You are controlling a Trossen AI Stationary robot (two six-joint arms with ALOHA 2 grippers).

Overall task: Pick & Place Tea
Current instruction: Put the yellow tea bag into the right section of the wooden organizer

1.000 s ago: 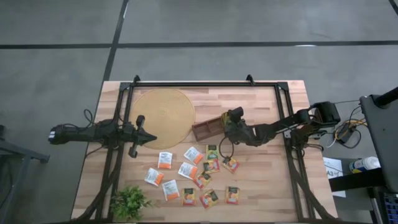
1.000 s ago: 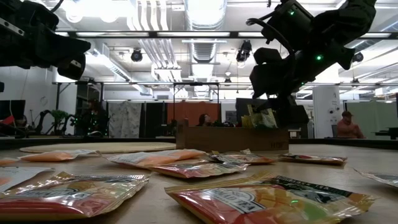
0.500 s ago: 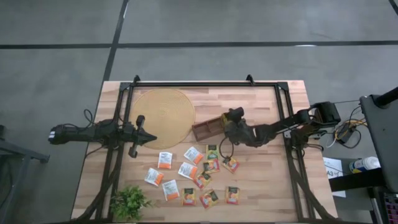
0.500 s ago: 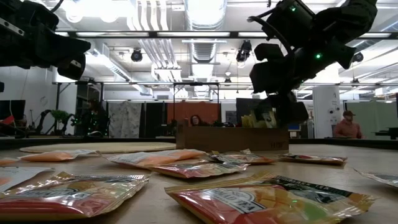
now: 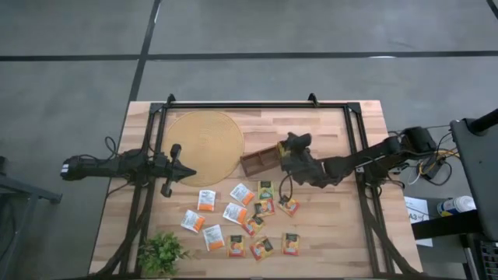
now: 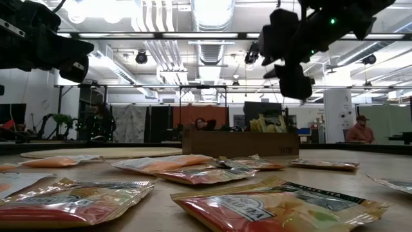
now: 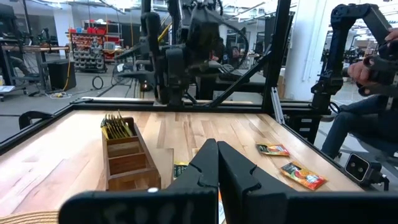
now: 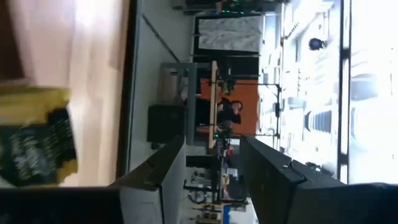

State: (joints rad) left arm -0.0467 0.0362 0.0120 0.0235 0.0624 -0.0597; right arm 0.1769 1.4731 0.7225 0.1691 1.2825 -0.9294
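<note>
The right gripper [image 5: 289, 148] hung above the tray [image 5: 261, 159] — fingers apart, empty; the left gripper [image 5: 185, 173] waited, closed.

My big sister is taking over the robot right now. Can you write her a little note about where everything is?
Right gripper: open, empty, raised above the wooden tray's right end.
Left gripper: shut, empty, waiting at the table's left side by the round woven mat.
Done: a few yellow tea sachets stand upright in the tray's end compartment.
Left: about a dozen loose sachets lie flat on the table in front of the tray, still to be picked up. The other compartments look empty.
The plant sits at the front left corner.
</note>
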